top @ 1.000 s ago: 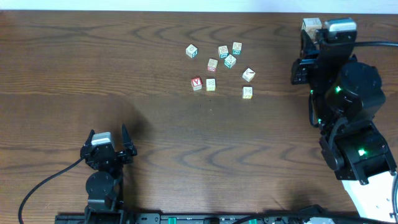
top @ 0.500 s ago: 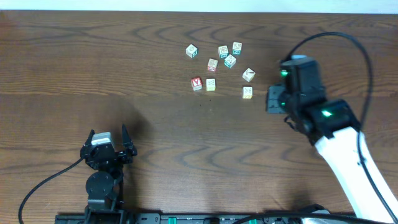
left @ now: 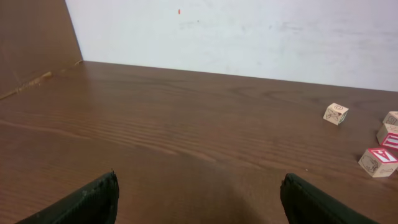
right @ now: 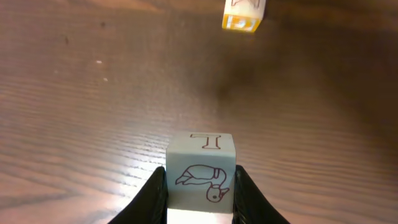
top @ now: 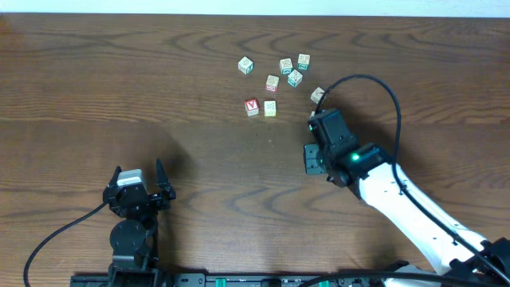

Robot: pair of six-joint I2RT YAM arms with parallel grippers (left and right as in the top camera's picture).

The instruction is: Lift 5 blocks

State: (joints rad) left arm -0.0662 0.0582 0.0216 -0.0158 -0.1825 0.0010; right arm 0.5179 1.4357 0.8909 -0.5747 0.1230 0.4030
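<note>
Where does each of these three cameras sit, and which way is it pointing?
Overhead: fixed above, looking straight down at the table; shows both arms, left gripper, right gripper, scattered blocks.
Left wrist: on the left arm, low, looking along the table toward a wall; its open fingers frame the bottom corners.
Right wrist: on the right arm, looking down past its fingers, shut on a bird-print block.
Shared: overhead's red-lettered block is the same block at left wrist's right edge.

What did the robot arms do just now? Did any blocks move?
The right hand swung from the far right corner in toward the other blocks, still pinching its pale block. The left hand stayed open and still; those in view did not move.
</note>
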